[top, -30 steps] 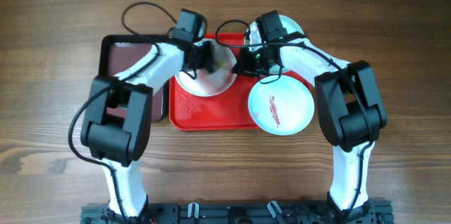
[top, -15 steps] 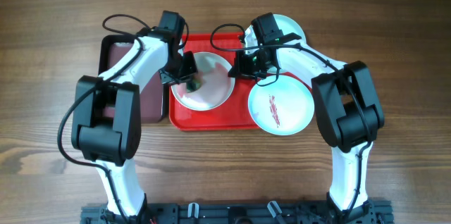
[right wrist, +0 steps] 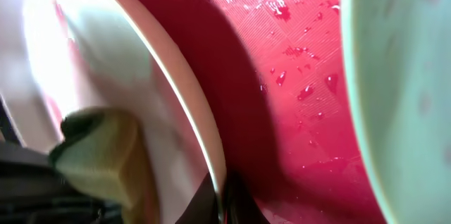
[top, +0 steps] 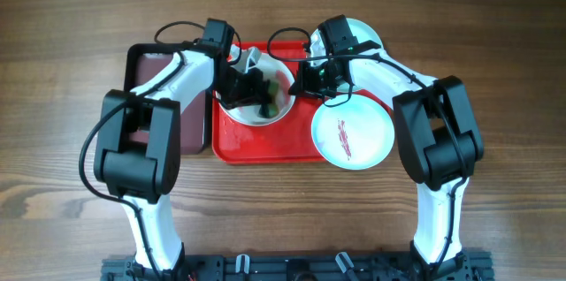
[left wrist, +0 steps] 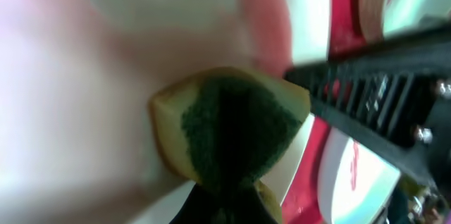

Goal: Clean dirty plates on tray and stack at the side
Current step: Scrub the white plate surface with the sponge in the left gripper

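Observation:
A white plate (top: 265,111) is held tilted over the red tray (top: 265,148). My right gripper (top: 299,83) is shut on its right rim (right wrist: 220,182). My left gripper (top: 250,92) is shut on a yellow-green sponge (left wrist: 225,129) pressed against the plate's face; the sponge also shows in the right wrist view (right wrist: 99,146). A pale blue plate (top: 352,133) with a red streak lies at the tray's right front. Another pale plate (top: 364,32) lies behind the right arm, partly hidden.
A smaller maroon tray with a black rim (top: 146,73) sits left of the red tray, under the left arm. The red tray's floor is wet with droplets (right wrist: 296,55). Bare wooden table surrounds the trays.
My left gripper swung left with the sponge, then came back right onto the plate's face. The plate is tilted about as much as before. The right arm barely moved.

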You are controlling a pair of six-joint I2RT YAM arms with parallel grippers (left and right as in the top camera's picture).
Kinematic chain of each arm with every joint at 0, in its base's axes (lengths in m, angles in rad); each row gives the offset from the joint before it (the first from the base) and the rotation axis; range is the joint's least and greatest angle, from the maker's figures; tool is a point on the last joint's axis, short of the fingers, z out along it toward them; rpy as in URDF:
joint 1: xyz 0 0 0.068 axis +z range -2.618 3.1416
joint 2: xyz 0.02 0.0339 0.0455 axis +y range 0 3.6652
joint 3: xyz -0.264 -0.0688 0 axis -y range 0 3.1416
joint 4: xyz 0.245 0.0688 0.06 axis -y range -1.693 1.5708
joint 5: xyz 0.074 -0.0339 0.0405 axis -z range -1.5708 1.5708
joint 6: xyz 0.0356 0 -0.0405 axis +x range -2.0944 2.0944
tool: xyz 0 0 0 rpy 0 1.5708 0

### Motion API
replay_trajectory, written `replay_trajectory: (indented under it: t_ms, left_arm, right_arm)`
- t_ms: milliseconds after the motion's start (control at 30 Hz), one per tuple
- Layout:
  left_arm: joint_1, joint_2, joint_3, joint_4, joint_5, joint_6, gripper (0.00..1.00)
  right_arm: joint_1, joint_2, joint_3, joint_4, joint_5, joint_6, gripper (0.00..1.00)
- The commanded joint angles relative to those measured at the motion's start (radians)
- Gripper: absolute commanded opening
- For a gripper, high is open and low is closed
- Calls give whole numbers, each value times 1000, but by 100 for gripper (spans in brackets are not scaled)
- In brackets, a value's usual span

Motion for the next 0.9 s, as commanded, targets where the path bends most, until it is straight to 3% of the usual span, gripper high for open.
replay_trajectory:
  t_ms: [0,67,133,433,600,867]
  left_arm:
    - [-5,17,-9,-9,-452,-277,4]
    - [-5,18,-9,-65,-734,-425,4]
    - [-5,18,-9,-116,-837,-472,4]
    - [-7,13,-8,-233,-897,-470,4]
    - [-47,3,4,-252,-863,-323,4]
    - [-100,3,5,66,-863,-192,4]
  right_arm:
    - [-2,50,-18,-8,58,6,4]
    - [-2,50,-18,-8,58,6,4]
    - [-2,50,-18,-8,58,5,4]
    - [-2,50,-18,3,58,7,4]
    - [-2,50,-18,0,58,7,4]
    - [-2,50,-18,-16,58,4,4]
